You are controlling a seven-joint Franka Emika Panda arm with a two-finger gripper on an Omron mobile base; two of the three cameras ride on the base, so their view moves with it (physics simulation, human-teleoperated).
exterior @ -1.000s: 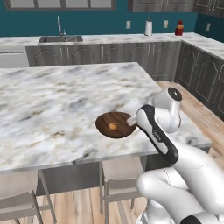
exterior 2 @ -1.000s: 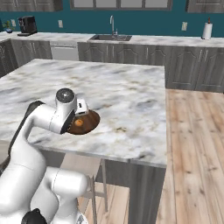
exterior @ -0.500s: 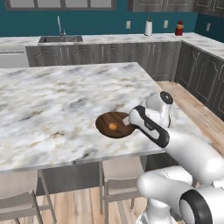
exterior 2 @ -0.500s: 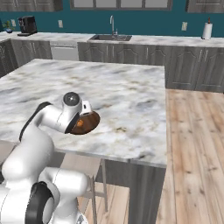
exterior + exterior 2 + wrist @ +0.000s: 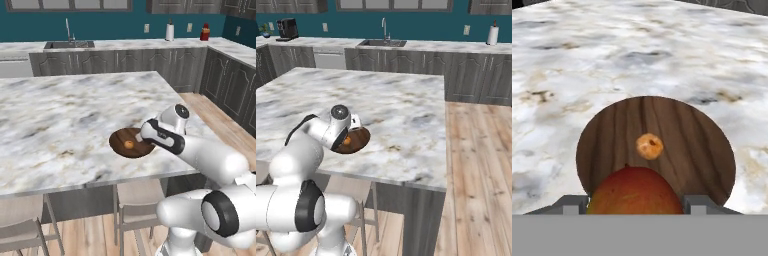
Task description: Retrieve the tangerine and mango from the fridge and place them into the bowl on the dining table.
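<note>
Arm swung right; hand view reveals mango over bowl's near edge.

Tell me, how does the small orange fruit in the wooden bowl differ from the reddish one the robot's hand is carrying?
The tangerine is plain orange and round; the mango is red blending to yellow and more egg-shaped. The tangerine lies loose in the bowl, while the mango sits between the fingers of the gripper, above the bowl's near edge. The mango looks far bigger, though it is much nearer the camera. Both are small fruits over the marble dining table.
</note>
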